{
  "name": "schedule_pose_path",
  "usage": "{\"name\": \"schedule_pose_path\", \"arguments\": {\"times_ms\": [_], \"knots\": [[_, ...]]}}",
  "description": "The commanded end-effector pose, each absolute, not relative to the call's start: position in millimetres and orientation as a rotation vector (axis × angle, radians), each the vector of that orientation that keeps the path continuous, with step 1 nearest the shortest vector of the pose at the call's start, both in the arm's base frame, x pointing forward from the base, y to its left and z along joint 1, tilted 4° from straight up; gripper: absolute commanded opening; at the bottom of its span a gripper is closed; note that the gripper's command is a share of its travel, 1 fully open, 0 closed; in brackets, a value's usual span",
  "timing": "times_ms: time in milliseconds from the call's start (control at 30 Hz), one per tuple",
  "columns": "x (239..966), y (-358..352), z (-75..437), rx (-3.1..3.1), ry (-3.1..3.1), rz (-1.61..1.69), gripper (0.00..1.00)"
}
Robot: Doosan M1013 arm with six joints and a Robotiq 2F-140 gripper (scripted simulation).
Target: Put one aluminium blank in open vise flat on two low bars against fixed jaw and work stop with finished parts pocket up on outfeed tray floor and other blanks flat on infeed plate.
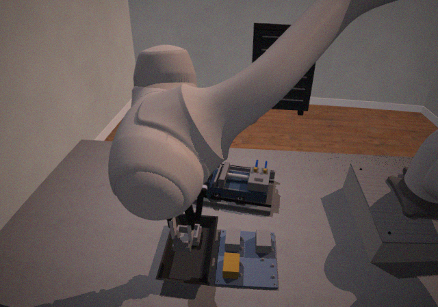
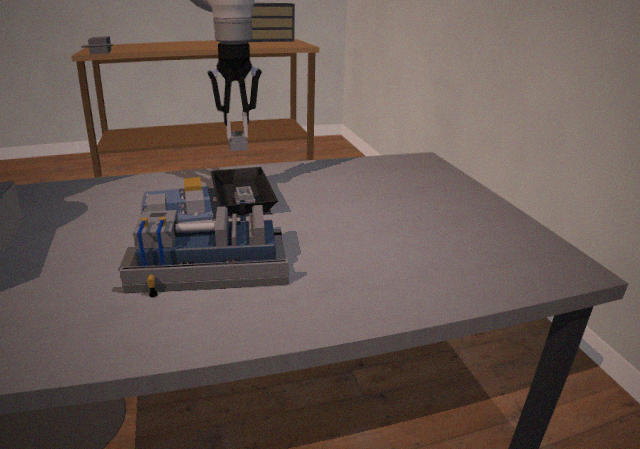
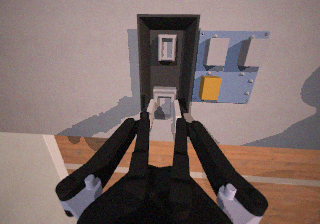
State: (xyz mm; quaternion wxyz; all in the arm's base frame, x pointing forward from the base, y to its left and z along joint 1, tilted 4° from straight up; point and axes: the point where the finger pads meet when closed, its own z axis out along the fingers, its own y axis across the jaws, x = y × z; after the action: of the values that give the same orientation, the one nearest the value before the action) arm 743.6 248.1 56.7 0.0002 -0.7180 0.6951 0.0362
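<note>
Nearest the wrist camera, the gripper is closed to a narrow gap on a finished part, which sits clamped between the two fingertips with its pocket face showing toward the camera. From the exterior view the part hangs well above the table, with the gripper pointing straight down.

Directly beneath and slightly beyond the held part lies the outfeed tray, a dark box whose long axis runs away from the gripper in the wrist view. The held part hangs over the tray's near end. A second finished part already lies on the tray floor toward the far end, pocket up, apart from the walls as far as can be judged.

The governing relation is therefore vertical: the free floor lies straight below the gripper, and the resting part sits further along the tray's long axis. In my judgement a straight descent would keep the two parts apart.

Beside the tray, the infeed plate carries a brass blank and two aluminium blanks. Farthest off, the vise stands open, no blank visible between its jaws.
</note>
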Motion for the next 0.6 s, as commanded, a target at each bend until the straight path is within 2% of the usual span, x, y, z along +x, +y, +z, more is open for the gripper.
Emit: {"name": "schedule_pose_path", "arguments": {"times_ms": [0,567], "knots": [[746.4,246.1,58.2,-2.259,2.182,0.114,0.00],[745.7,246.6,46.8,-2.259,2.182,0.114,0.00]]}}
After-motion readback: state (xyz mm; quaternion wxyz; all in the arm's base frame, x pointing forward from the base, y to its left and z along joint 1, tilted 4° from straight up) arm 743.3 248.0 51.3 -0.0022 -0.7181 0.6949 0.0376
